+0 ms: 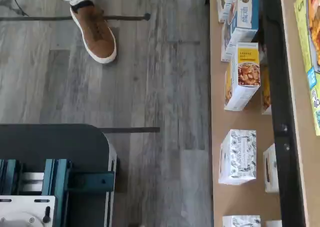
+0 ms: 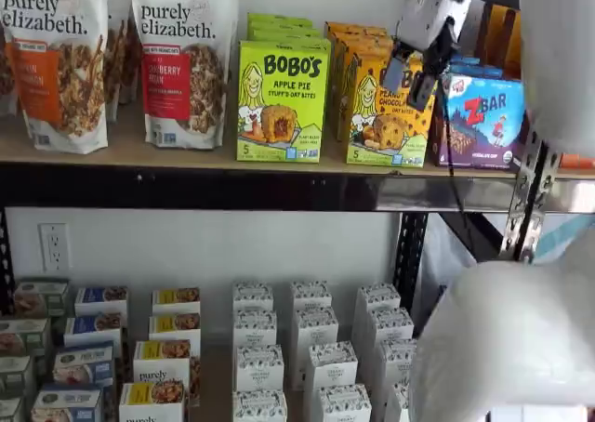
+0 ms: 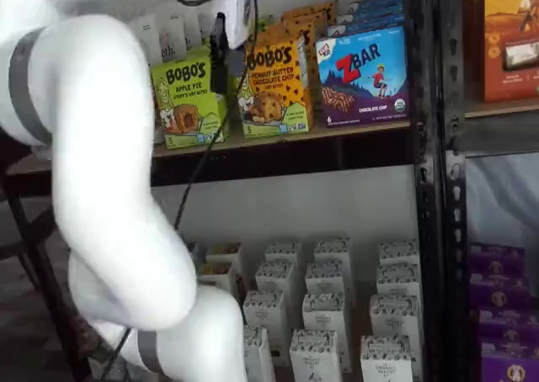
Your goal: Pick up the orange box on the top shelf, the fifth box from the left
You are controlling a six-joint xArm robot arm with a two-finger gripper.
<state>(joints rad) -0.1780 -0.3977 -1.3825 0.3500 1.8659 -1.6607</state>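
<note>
Gripper [image 2: 416, 76] hangs right in front of the orange box [image 3: 275, 87], fingers look spread and empty. Green box [image 2: 282, 101] sits close, easy to bump.

Top shelf fronts, left to right: two white granola pouches [image 2: 58, 59], one lime-green carton [image 2: 282, 101], one yellow-orange carton [image 2: 386, 111], one blue-purple carton [image 2: 479, 120].
</note>
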